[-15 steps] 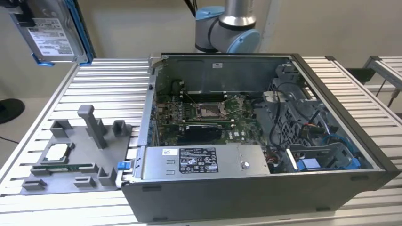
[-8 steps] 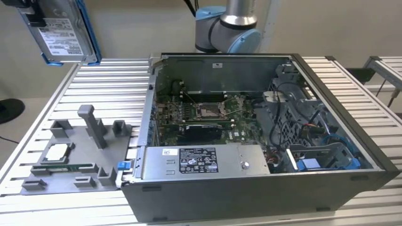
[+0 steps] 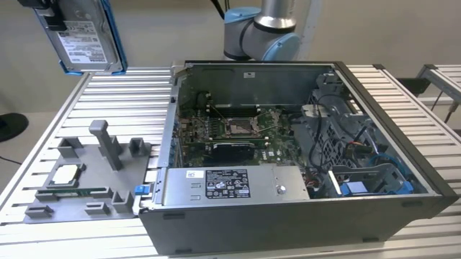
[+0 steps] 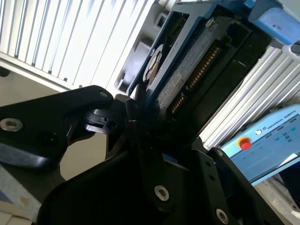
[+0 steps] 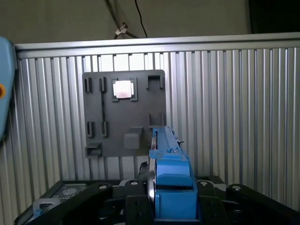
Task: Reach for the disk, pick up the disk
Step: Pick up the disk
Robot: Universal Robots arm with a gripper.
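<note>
The disk (image 3: 86, 36) I carry bears a white printed label (image 3: 85, 47) over part of its broad face in the exterior view. Its lines and barcodes are too small for me to read.

Inside the computer case (image 3: 288, 226), the grey box (image 3: 288, 186) along the edge nearest the exterior camera carries a black-and-white sticker (image 3: 226, 184) at the middle of its top face. The sticker has rows of tiny marks I cannot make out. A small white barcode label (image 3: 193, 174) sits by the box's corner toward the exterior view's left. A tiny white sticker (image 3: 250, 74) is on the case's far wall.

In the second wrist view, the pale blue pendant (image 4: 269, 140) has a line of capital lettering beside a round logo, near its red button (image 4: 244, 144).
</note>
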